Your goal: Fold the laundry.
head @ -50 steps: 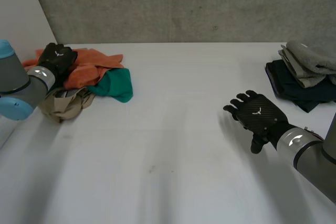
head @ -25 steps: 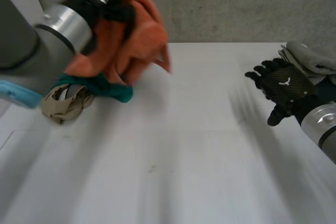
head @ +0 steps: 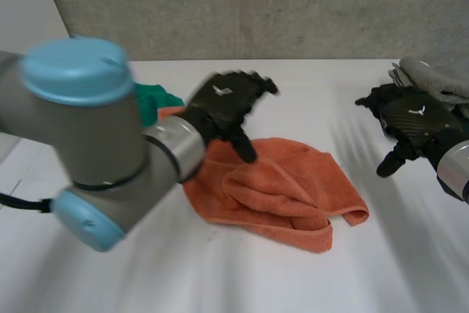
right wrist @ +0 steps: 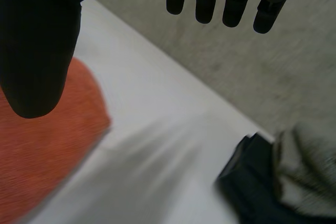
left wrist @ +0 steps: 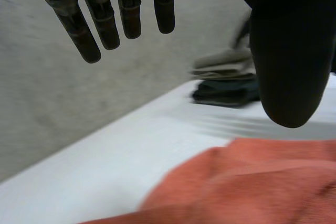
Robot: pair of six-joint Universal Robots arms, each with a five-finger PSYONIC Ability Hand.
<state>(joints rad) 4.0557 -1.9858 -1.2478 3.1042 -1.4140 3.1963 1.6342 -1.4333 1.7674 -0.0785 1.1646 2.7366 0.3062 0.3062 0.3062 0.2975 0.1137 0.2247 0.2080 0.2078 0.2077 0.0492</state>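
Observation:
An orange towel (head: 282,188) lies crumpled in the middle of the white table (head: 220,276). My left hand (head: 223,104) hovers open just above the towel's left part, fingers straight, holding nothing. In the left wrist view the towel (left wrist: 247,182) spreads below the open fingers (left wrist: 107,19) and thumb. My right hand (head: 410,122) is open at the table's right side, apart from the towel. The right wrist view has the towel (right wrist: 42,145) under its thumb side.
A green cloth (head: 150,100) peeks out behind my left arm at the back left. A stack of folded grey and dark clothes (head: 432,82) sits at the back right, close behind my right hand; the stack (right wrist: 278,182) lies on its little-finger side.
My left hand lifted the orange towel off the pile, carried it to the table's middle and let it go. My right hand drew back to the right.

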